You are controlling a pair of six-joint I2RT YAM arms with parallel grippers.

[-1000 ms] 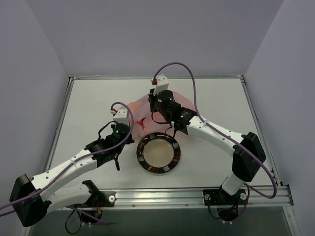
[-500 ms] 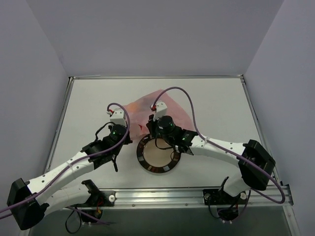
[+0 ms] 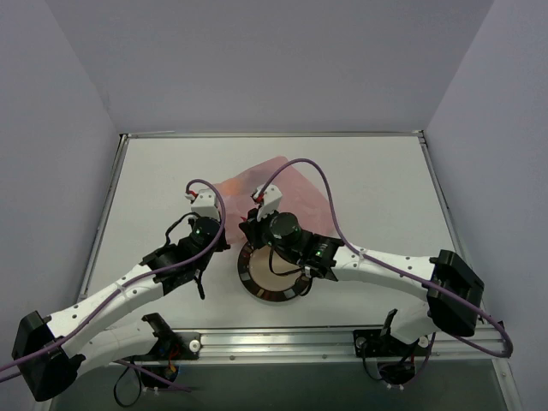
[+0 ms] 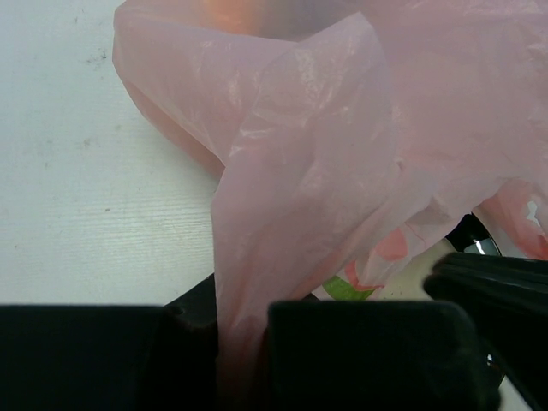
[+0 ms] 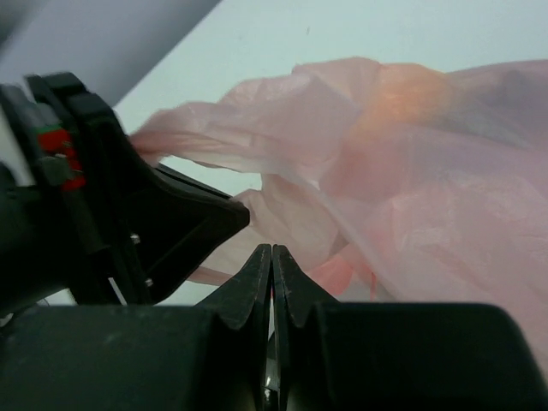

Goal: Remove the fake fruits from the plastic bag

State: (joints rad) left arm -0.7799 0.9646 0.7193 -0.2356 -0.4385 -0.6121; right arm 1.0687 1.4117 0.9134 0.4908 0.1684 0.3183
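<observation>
The pink plastic bag (image 3: 278,180) lies crumpled on the table behind the dish. My left gripper (image 3: 226,231) is shut on a fold of the bag's near edge (image 4: 240,334) and holds it taut. One fake fruit shows only as an orange glow through the film (image 5: 401,96), also at the top of the left wrist view (image 4: 229,13); I cannot tell which fruit it is. The other fruits are hidden. My right gripper (image 3: 251,233) is shut with nothing between its fingertips (image 5: 271,253), just in front of the bag, close to the left gripper (image 5: 184,224).
The round black-rimmed metallic dish (image 3: 245,276) sits in front of the bag, with the right wrist hanging over its far left rim; what shows of its inside holds no fruit. The table's raised edge rails run along the left, right and far sides.
My right gripper has pulled back from over the bag toward me and to the left, down to the dish's far left rim. The left gripper has kept its hold on the bag.
</observation>
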